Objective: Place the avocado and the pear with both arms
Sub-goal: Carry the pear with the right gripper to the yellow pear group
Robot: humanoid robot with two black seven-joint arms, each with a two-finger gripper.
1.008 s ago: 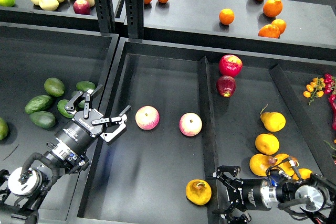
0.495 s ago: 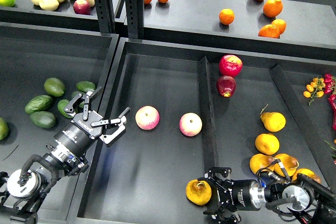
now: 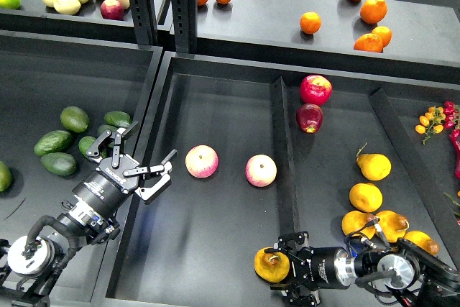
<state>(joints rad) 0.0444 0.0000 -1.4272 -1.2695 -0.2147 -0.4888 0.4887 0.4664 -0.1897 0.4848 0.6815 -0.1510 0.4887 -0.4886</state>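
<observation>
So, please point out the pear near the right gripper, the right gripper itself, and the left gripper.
pear (image 3: 272, 264), head view, on its orange-yellow body.
right gripper (image 3: 285, 266), head view, between its fingertips.
left gripper (image 3: 134, 154), head view, between its spread fingers.

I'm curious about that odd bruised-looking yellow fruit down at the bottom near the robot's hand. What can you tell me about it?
The pear is squat and golden yellow-orange, with a dark brown blemished patch around its stem end, which faces up and slightly right. Its skin looks smooth and a little glossy. It lies on the dark floor of the middle bin, near the front, close to the divider. The right gripper reaches in from the right, its fingers around the pear's right side; whether they touch it cannot be told.
</observation>
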